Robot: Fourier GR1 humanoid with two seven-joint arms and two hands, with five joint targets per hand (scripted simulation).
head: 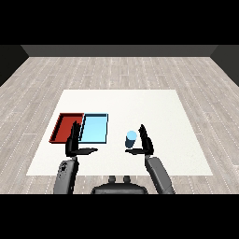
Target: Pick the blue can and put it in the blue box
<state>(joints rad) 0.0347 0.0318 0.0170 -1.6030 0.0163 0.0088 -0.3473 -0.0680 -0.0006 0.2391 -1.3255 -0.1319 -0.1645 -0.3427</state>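
Closing on the can point(131, 138): right hand point(145, 142) stands open just right of it; curl round it upright, then carry left to the blue tray point(94, 129). Left hand point(73, 144) idles open.

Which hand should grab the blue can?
The right hand, most likely. It is open right beside the blue can. The left hand is over by the red tray and light blue tray, farther from the can.
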